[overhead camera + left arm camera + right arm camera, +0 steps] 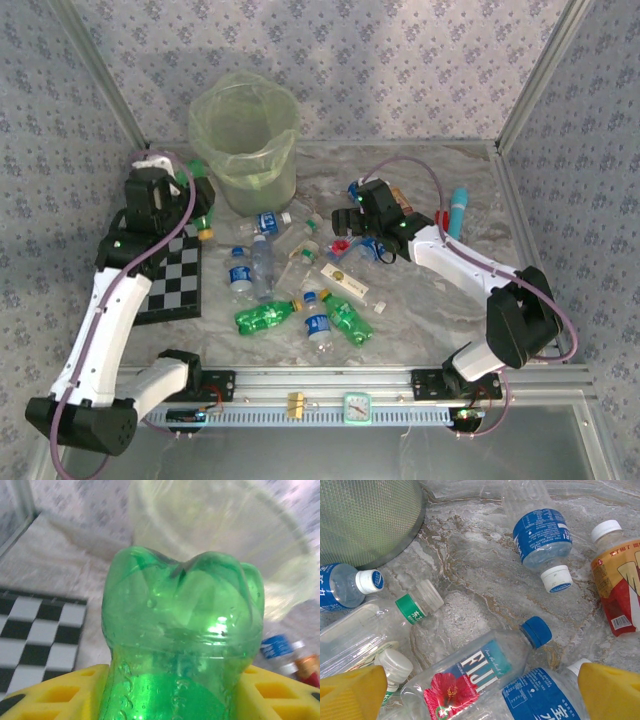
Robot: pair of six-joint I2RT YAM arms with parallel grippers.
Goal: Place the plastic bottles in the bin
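Seemingly little was done: the left gripper (165,695) clamped a green bottle (182,630) near the bin (262,170), while the right gripper (480,692) hung wide open over many bottles (265,318) lying on the table (440,300).

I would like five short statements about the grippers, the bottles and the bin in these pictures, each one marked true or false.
1. The left gripper is shut on a green bottle. True.
2. The right gripper holds a clear bottle. False: its jaws stand open above the bottles lying on the table, with nothing gripped.
3. The bin lies tipped on its side. False: it stands upright at the far side of the table.
4. A Fiji bottle with a blue cap lies on the table below the right gripper. True.
5. A checkered mat lies on the left part of the table. True.
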